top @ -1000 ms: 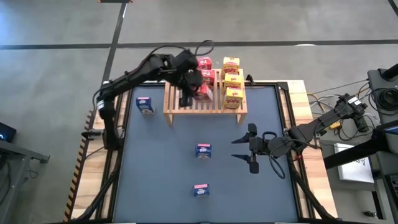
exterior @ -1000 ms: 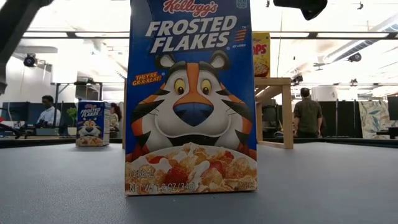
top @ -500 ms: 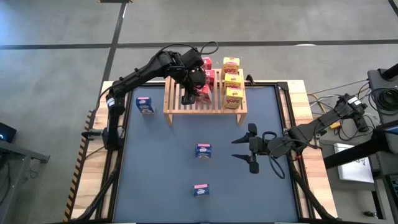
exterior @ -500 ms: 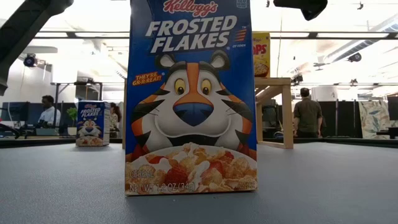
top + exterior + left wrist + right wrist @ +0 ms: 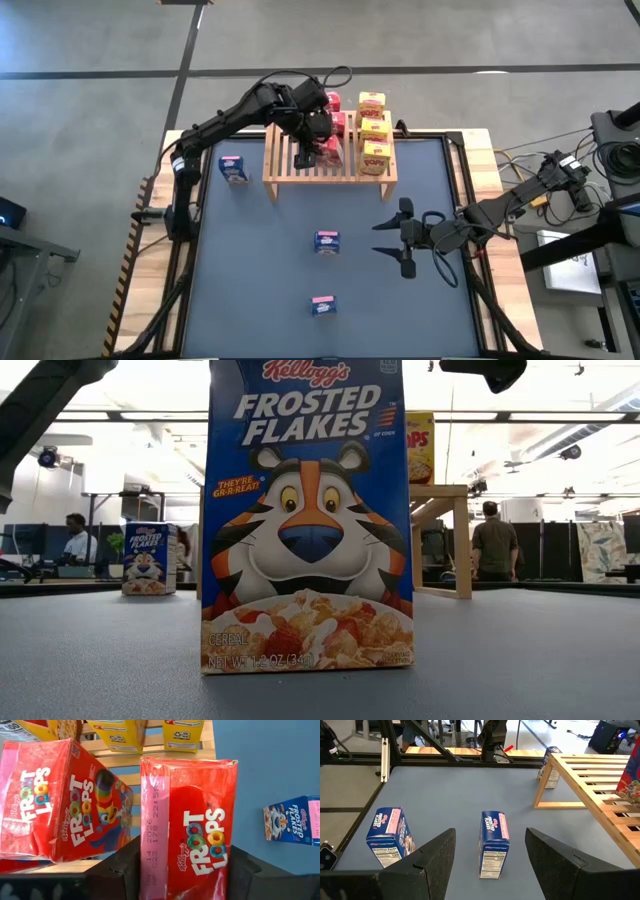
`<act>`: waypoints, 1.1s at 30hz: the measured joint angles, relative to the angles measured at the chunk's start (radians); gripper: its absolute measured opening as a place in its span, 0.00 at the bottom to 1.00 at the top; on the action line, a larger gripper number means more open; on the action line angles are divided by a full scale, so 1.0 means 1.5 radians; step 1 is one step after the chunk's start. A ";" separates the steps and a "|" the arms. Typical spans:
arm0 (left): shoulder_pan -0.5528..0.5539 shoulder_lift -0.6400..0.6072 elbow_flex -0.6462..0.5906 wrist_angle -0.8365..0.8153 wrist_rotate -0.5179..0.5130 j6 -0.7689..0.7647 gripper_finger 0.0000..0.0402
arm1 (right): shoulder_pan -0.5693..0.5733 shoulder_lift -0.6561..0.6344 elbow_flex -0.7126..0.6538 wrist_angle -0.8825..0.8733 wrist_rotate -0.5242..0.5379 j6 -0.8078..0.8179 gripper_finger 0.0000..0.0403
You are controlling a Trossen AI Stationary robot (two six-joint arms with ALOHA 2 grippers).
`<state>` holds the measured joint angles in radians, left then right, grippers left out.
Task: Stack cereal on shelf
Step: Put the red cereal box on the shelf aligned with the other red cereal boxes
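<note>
- Shelf (image 5: 330, 168) stands at the table's far edge, yellow boxes (image 5: 376, 130) and red ones on it.
- My left gripper (image 5: 308, 152) is over its slats, fingers either side of a red box (image 5: 192, 832); grip uncertain.
- My right gripper (image 5: 403, 238) waits open mid-table.
- Three blue boxes (image 5: 327, 241) are on the mat.

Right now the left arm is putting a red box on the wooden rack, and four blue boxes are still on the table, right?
Not quite: three blue boxes, not four, as the high view shows. The rest holds: the left gripper has a red box between its fingers at the wooden rack.
</note>
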<state>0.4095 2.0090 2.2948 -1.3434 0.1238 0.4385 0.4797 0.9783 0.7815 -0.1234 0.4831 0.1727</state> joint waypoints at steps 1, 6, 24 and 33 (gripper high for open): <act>0.000 0.000 0.000 0.000 0.000 -0.001 0.45 | 0.000 0.000 0.000 0.000 0.000 0.000 0.57; 0.000 0.000 0.000 0.005 0.000 -0.003 0.51 | 0.000 0.000 0.000 0.000 0.000 0.000 0.57; 0.000 0.000 -0.001 0.013 0.004 -0.002 0.49 | 0.000 0.000 -0.004 0.000 0.001 0.003 0.57; 0.000 0.000 -0.001 0.039 0.018 0.001 0.37 | 0.000 0.000 -0.018 0.001 0.012 0.009 0.57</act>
<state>0.4099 2.0090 2.2940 -1.2851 0.1514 0.4404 0.4797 0.9783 0.7539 -0.1219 0.5011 0.1867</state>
